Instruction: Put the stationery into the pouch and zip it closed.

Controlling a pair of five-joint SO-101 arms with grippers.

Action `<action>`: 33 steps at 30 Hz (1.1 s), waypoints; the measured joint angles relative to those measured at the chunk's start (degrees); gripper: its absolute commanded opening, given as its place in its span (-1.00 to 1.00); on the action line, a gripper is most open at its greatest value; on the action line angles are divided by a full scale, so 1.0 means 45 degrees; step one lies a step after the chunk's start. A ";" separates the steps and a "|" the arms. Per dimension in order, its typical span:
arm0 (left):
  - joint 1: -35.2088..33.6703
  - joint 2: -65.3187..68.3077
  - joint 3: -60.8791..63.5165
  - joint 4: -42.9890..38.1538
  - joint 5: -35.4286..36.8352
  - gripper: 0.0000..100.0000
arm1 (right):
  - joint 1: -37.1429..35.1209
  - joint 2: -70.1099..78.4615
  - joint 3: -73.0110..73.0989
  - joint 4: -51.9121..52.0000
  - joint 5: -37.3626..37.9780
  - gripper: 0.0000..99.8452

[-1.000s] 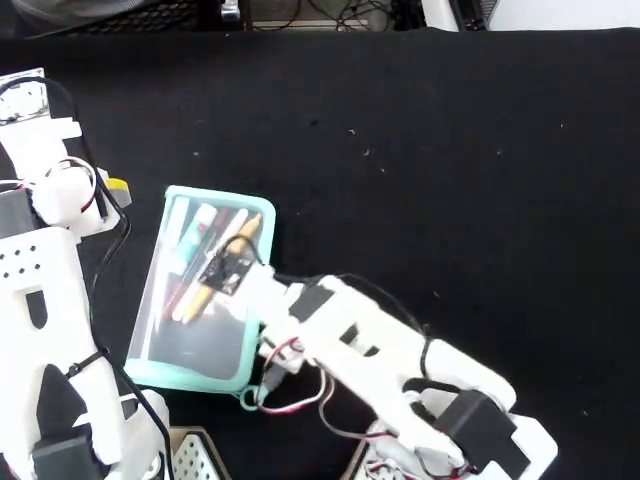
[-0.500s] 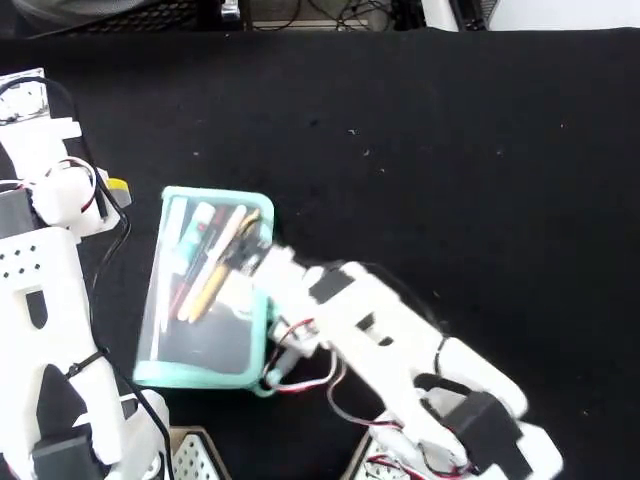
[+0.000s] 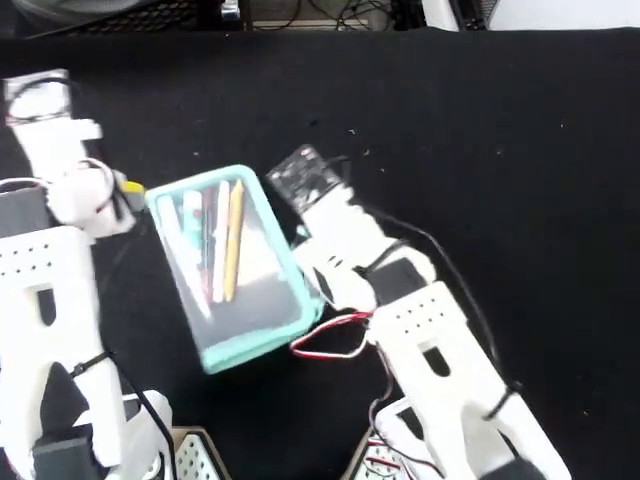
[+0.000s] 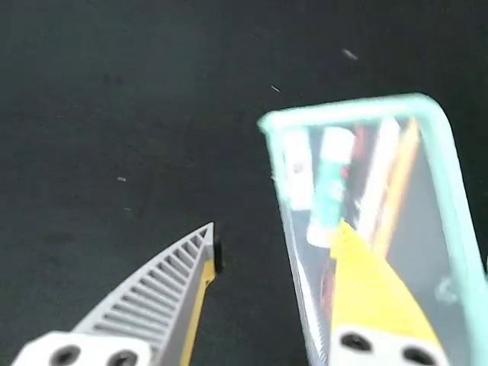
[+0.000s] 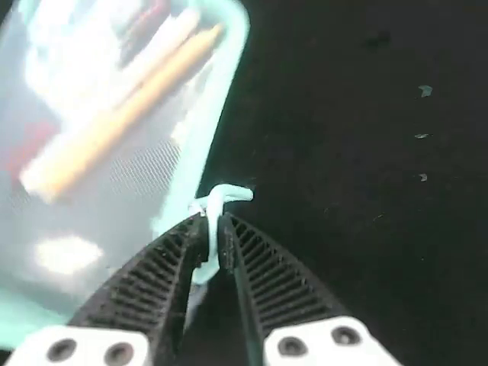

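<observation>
Right wrist view: right end effector (image 5: 213, 222) pinches zipper pull (image 5: 226, 196) on pouch (image 5: 99, 175).

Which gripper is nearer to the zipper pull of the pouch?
Right. The right gripper is shut on the zipper pull; the left gripper, open, straddles the pouch's opposite edge.

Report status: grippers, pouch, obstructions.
Right gripper shut on zipper pull. Left gripper open, straddling pouch edge. Stationery inside pouch. No obstruction seen.
</observation>
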 measured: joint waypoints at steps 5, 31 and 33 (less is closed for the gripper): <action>0.1504 0.0039 0.0781 -0.0098 0.0000 -0.50 | 0.1192 -0.1602 0.1543 -0.1485 -0.1035 -0.98; 0.2637 0.0078 0.3712 -0.3536 -0.0039 -0.51 | 0.0645 -0.2774 0.4337 -0.1856 0.1328 -0.69; 0.2637 0.0078 0.3712 -0.3536 -0.0039 -0.51 | 0.0391 -0.2774 0.4337 -0.1094 0.2403 -0.69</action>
